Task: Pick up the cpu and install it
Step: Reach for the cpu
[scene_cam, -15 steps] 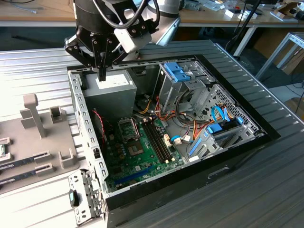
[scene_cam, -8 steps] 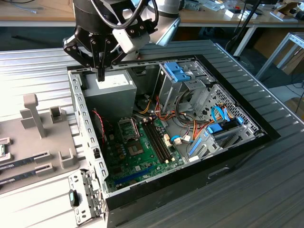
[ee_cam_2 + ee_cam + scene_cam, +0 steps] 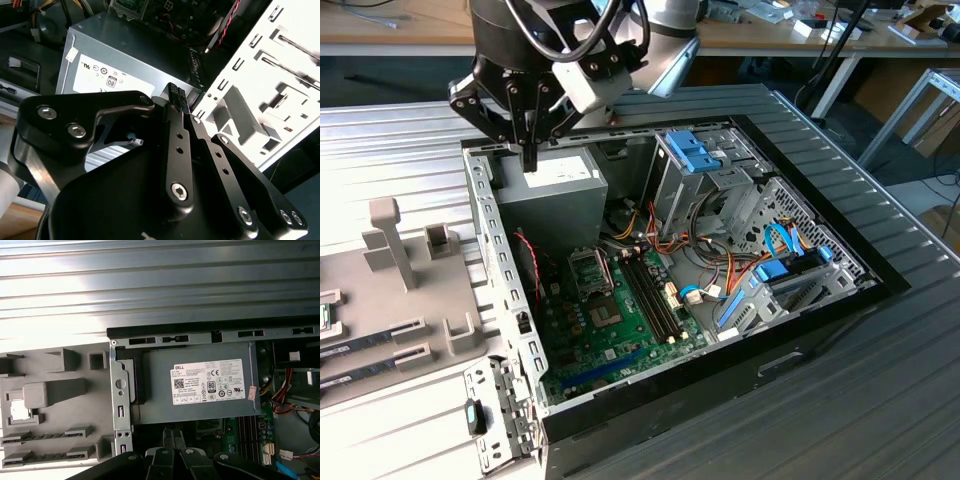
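Jaws pressed together on nothing, the gripper (image 3: 530, 165) hung just above the power supply (image 3: 550, 200), while the cpu (image 3: 17, 411) lay flat, pale top up, well apart from them in the grey tray (image 3: 90, 385) on the ribbed table (image 3: 160, 290).

- The open computer case (image 3: 488, 262) lies on the worktop (image 3: 880, 400).
- A fixture tray (image 3: 380, 330) lies just beside the case, on the exterior view's left.
- The power supply (image 3: 545, 195) sits in the case's far corner, with the motherboard (image 3: 620, 345) nearer the camera.
- The drive cage (image 3: 705, 165) stands to the exterior view's right of both.
- The end effector (image 3: 530, 160) hangs over the power supply, near the case wall.
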